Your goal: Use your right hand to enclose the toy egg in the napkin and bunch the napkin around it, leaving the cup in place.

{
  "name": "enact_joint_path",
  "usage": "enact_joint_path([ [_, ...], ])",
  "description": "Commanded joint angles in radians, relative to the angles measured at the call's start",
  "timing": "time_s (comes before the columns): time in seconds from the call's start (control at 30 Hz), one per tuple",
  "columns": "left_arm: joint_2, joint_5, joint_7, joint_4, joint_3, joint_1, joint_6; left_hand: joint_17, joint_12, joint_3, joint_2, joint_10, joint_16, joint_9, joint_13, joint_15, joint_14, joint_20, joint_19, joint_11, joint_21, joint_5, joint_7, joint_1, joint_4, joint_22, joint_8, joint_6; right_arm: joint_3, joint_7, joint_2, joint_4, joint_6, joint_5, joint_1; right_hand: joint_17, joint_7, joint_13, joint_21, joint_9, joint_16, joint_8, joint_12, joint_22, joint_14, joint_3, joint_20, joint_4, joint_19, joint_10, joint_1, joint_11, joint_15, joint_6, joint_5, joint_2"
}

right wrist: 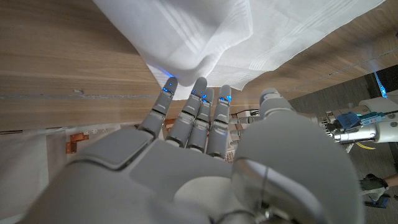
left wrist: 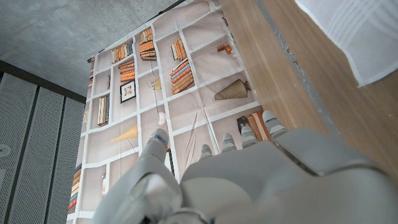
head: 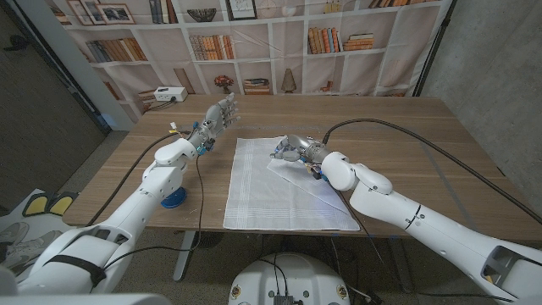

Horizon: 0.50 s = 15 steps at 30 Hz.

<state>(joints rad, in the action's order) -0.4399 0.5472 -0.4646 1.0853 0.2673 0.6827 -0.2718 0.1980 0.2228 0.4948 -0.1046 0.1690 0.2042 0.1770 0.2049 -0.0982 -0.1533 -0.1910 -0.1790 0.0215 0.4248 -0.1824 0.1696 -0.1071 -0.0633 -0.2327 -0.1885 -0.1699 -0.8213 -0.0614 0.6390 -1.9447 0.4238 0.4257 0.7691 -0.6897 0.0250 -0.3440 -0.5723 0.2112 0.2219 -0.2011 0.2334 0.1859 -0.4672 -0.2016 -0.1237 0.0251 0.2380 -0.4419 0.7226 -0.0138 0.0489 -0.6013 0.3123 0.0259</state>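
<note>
White cloth napkin [head: 284, 182] lies mid-table; right robot hand [head: 292, 151] pinches a far fold; left robot hand [head: 218, 114] hovers released.

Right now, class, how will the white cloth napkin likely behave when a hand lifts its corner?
The white cloth napkin probably flops: its folded corner already drapes in soft curves by the right hand. It seems light and thin, so it may slide on the wooden table.

A wooden table [head: 440, 135] stood before a printed backdrop of bookshelves [head: 279, 42] showing books, framed pictures and small ornaments. A small white box [head: 169, 94] sat at the table's far left corner, and a blue disc-shaped object [head: 173, 200] lay near its left edge. Grey concrete wall [head: 500, 59] rose to the right.
</note>
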Motion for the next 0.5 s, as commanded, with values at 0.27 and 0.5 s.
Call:
enact_joint_path([
  [0.27,-0.004,0.003,-0.001,0.021,-0.002,0.014,-0.005,0.001,0.004,0.007,0.001,0.041,-0.001,0.001,0.003,0.004,-0.003,-0.005,-0.053,0.006,0.004,0.001,-0.007,-0.009,-0.002,-0.001,0.0,-0.026,-0.019,0.112,0.031,-0.081,-0.056,0.162,0.053,0.04,0.014,0.0,0.009,0.008,0.001,-0.015,0.005,0.001,0.048,-0.05,0.028,0.062,0.043,0.042,0.077,0.01,0.049,0.052,0.018,-0.039],
  [0.5,-0.007,0.005,-0.003,0.034,-0.005,0.025,-0.013,0.002,0.004,0.008,0.001,0.041,-0.001,0.001,0.003,0.003,-0.004,-0.006,-0.054,0.005,0.004,0.001,-0.007,-0.009,-0.002,-0.001,0.001,-0.026,-0.034,0.075,0.045,-0.125,-0.076,0.242,0.055,0.047,0.009,0.0,0.013,0.008,-0.005,-0.027,0.012,0.0,0.061,-0.037,0.032,0.062,0.045,0.03,0.057,0.011,0.037,0.014,0.012,-0.016],
])
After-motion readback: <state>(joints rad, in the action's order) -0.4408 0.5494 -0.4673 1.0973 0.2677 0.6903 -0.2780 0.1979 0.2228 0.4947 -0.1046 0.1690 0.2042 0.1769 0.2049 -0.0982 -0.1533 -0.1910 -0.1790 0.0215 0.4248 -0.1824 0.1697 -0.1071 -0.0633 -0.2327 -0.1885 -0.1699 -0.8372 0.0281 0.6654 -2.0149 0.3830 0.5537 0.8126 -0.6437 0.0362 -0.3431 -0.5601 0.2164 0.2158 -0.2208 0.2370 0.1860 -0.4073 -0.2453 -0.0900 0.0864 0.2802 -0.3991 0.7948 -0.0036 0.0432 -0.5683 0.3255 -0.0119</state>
